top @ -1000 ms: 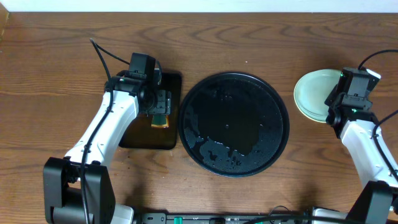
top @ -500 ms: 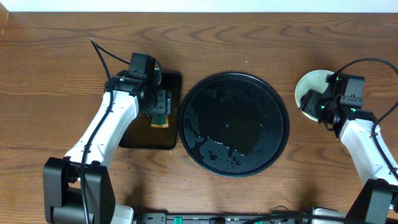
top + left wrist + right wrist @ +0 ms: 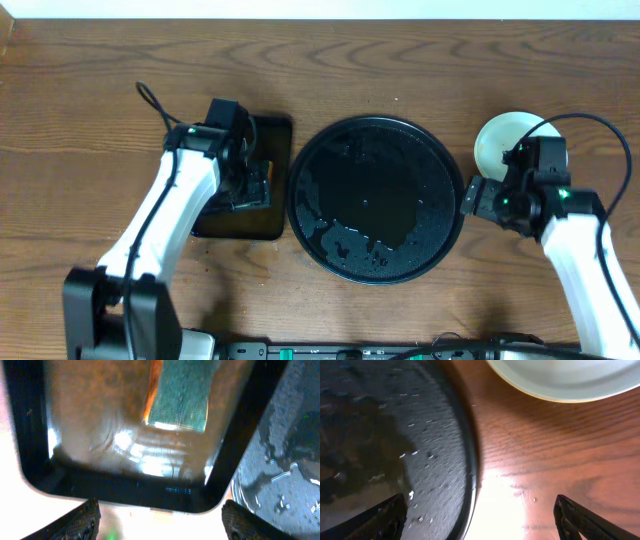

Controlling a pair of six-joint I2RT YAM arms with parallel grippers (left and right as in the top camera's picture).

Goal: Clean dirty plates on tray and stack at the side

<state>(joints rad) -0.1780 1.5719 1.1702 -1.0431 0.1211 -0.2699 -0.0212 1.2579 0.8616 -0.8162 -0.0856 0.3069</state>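
Right gripper (image 3: 482,517) has been opened wide, empty, and pulled back from the plates (image 3: 497,140), left stacked at two o'clock of the tray (image 3: 376,122); stacking is judged complete.

A wooden table (image 3: 100,80) held a wet round black tray (image 3: 376,119) between the jaws, stacked plates (image 3: 495,140) beyond the right jaws, and a rectangular tray (image 3: 240,226) beneath the left.

The left arm (image 3: 168,212) and right arm (image 3: 578,238) share white shells, black joints, looping black cables, green lights.
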